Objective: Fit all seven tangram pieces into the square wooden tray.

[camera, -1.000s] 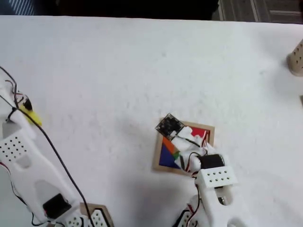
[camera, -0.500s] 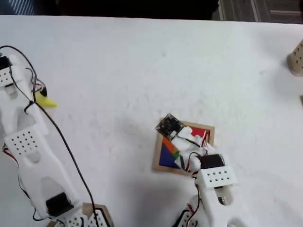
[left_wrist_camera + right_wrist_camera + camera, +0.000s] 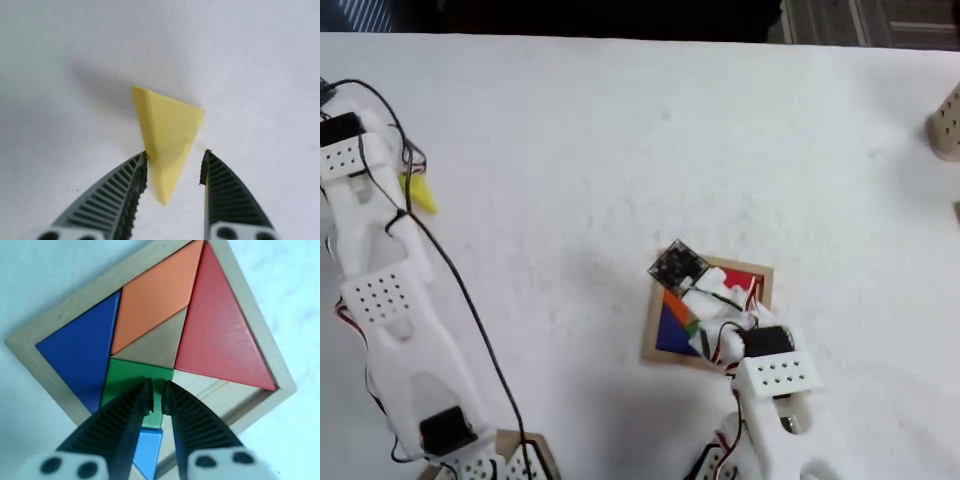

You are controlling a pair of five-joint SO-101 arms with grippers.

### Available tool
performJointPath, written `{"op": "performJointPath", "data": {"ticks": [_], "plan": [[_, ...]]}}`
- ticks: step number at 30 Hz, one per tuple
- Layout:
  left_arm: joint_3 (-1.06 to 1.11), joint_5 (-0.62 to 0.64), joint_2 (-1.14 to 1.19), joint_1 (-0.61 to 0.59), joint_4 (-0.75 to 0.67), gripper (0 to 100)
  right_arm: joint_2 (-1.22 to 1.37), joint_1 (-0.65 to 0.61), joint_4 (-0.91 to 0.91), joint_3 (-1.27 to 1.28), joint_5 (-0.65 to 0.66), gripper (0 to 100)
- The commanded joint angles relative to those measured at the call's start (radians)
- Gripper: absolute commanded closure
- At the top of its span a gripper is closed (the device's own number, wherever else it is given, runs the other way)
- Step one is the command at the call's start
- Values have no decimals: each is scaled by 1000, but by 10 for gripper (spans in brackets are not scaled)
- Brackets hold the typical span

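Lately the left arm (image 3: 380,300) has stretched out along the table's left side, away from its base, and the yellow wooden triangle (image 3: 167,130) has gone with it. Its narrow corner sits in the mouth of the left gripper (image 3: 175,160); clamped or merely loose, I cannot tell. It lies well apart from the square wooden tray (image 3: 75,308). The right gripper (image 3: 156,390) has not stirred: all but closed, holding nothing, poised over the green square piece (image 3: 125,377) in the tray. By my reckoning the yellow piece is yet to be carried across to the bare floor beside the red triangle (image 3: 215,335).
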Motion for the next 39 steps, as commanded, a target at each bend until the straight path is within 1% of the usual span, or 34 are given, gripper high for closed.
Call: {"op": "performJointPath", "data": {"ticks": [1, 7, 15, 20, 22, 24, 25, 27, 28, 29, 31, 34, 37, 39], "plan": [[2, 11, -73, 33, -25, 819, -8, -5, 10, -2, 12, 954], [11, 9, -73, 79, -55, 819, -8, -5, 10, -2, 12, 954], [11, 14, -64, 99, -77, 823, -8, -1, 10, -3, 12, 954], [3, 11, 28, 102, -167, 823, -8, 1, 10, -5, 14, 954], [0, -3, 50, 102, -181, 823, -8, 2, 12, -5, 14, 954], [-31, -40, 58, 102, -181, 841, -8, 2, 12, -5, 14, 954], [-44, -54, 64, 102, -181, 875, -8, 2, 12, -5, 14, 954], [-72, -84, 90, 113, -181, 980, -8, 2, 12, -5, 14, 954], [-86, -104, 101, 116, -178, 985, -8, 2, 12, -5, 14, 954], [-104, -118, 114, 117, -173, 966, -8, 2, 12, -5, 14, 954], [-140, -120, 140, 111, -173, 982, -8, 4, 12, -6, 14, 954], [-183, -120, 166, 99, -149, 980, -8, 4, 12, -6, 14, 954], [-255, -123, 170, 85, -98, 980, -8, 2, 12, -5, 14, 954], [-359, -121, 170, 76, -41, 979, -8, 2, 12, -5, 14, 954]]}}
